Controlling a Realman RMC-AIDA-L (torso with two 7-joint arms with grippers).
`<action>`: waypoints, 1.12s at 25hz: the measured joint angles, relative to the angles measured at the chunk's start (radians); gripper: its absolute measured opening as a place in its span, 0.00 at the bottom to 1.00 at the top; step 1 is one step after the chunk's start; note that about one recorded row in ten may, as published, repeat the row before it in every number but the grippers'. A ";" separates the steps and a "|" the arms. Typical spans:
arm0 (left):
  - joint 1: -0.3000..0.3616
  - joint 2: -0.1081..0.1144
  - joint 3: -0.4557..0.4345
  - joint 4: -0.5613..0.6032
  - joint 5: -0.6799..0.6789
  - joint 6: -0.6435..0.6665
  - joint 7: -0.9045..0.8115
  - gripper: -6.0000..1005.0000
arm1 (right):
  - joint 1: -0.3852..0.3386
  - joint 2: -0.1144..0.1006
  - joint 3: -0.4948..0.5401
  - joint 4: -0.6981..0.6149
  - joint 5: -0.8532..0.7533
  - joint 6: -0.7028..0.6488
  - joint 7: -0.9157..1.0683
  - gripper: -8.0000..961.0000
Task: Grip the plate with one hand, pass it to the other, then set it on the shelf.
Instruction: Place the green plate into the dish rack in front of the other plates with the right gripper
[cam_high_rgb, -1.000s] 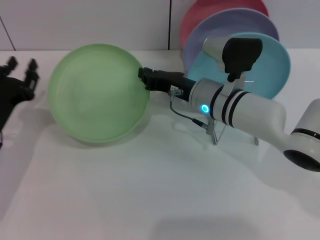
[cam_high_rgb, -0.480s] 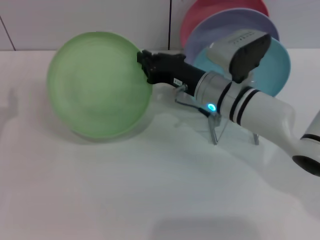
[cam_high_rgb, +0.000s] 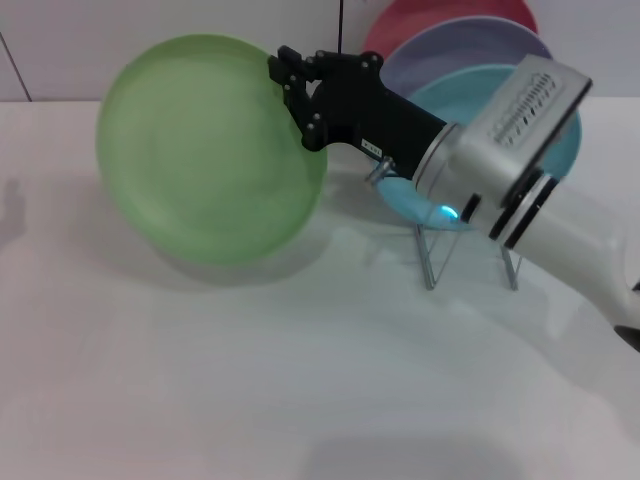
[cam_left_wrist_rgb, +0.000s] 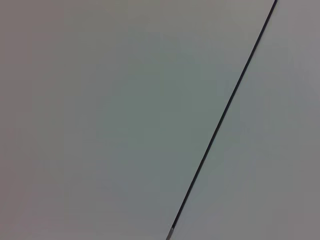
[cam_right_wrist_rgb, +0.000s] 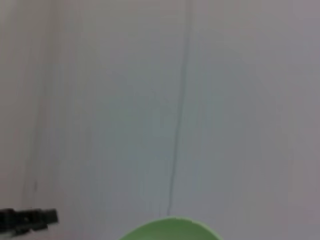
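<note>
One round light-green plate (cam_high_rgb: 205, 150) pinched at rim by right gripper (cam_high_rgb: 292, 85), lifted above white worktop (cam_high_rgb: 250, 380), near silver wire rack (cam_high_rgb: 440, 255).

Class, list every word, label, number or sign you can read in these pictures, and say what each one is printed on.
No text here can be read.
Small white label on the black right gripper, which holds the green plate: too small to read.
Rows of dark print on the grey camera housing on the right wrist: blurred, unreadable.
Plates, rack and table: no writing visible.
Both wrist views: no text.
</note>
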 joint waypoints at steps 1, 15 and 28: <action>0.000 -0.001 0.000 0.000 0.000 0.000 0.000 0.45 | -0.006 0.000 0.003 0.000 -0.009 -0.034 -0.029 0.08; 0.016 -0.001 0.000 -0.003 0.000 0.000 -0.031 0.45 | -0.170 -0.008 0.029 -0.068 -0.005 -0.410 -0.150 0.08; 0.013 -0.005 0.000 0.004 0.000 -0.002 -0.040 0.45 | -0.311 -0.011 0.044 -0.242 -0.004 -0.579 -0.148 0.07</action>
